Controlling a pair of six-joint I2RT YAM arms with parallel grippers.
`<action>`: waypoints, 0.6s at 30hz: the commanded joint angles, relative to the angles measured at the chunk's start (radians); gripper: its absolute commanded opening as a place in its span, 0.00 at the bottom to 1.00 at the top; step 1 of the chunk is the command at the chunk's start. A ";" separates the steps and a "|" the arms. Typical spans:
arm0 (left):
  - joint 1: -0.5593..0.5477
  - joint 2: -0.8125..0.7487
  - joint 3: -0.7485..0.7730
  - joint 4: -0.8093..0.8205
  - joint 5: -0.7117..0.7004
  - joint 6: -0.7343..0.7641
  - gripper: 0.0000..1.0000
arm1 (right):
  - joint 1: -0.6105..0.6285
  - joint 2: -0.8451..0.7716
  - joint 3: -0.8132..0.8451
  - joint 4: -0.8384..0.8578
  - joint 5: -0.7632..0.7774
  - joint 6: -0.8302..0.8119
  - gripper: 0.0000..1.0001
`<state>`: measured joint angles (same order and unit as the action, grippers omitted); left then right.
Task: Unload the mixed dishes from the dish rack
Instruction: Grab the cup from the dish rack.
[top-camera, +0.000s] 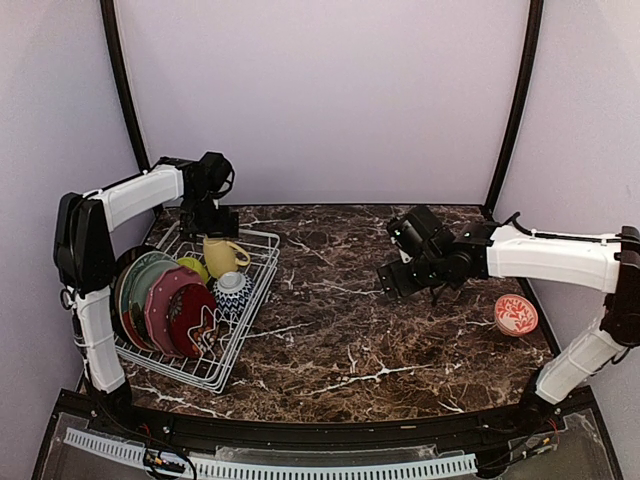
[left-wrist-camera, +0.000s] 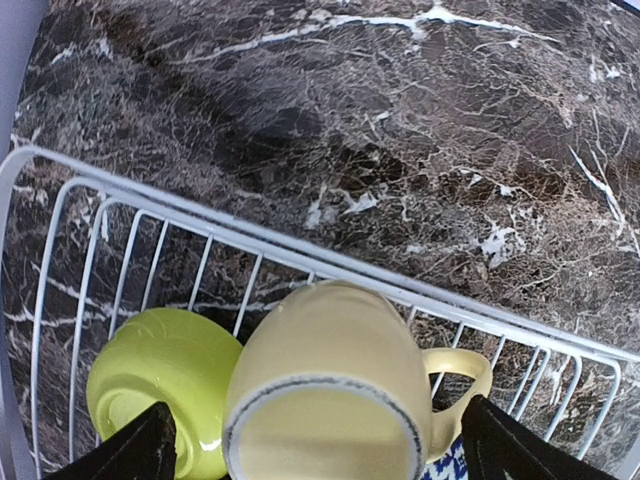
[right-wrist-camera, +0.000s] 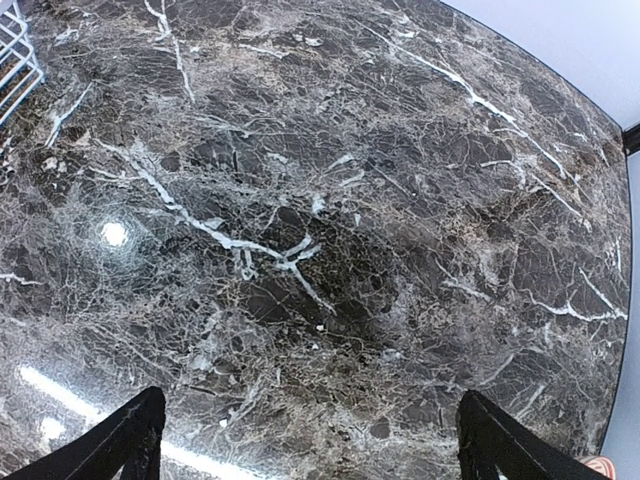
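Left gripper spread wide, directly over pale yellow mug at dish rack far end, a finger either side. Right gripper spread, empty, well right of rack.

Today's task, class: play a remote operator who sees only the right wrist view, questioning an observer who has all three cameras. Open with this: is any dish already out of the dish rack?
Observer: Yes. One red-white bowl sits on the table beside the right arm, apart from the dish rack.
Operator: Where is the left gripper?
Observer: The left gripper is open above the pale yellow mug, a finger showing on either side.
Operator: What else is in the rack?
Observer: Plates stand on edge at its near end; a lime-green bowl and a blue-white bowl sit next to the mug.
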<state>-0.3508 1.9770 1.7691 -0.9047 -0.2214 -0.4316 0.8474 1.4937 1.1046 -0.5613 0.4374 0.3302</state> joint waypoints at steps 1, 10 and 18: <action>0.006 0.009 0.036 -0.072 -0.008 -0.186 0.99 | -0.007 0.007 -0.005 0.041 -0.004 0.001 0.99; 0.006 0.065 0.066 -0.116 0.010 -0.341 0.99 | -0.008 0.023 -0.006 0.051 -0.001 -0.002 0.99; 0.006 0.095 0.069 -0.087 0.022 -0.399 0.99 | -0.008 0.025 -0.021 0.054 -0.006 0.015 0.99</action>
<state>-0.3504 2.0556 1.8153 -0.9749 -0.1993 -0.7883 0.8452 1.5108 1.1023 -0.5365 0.4374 0.3309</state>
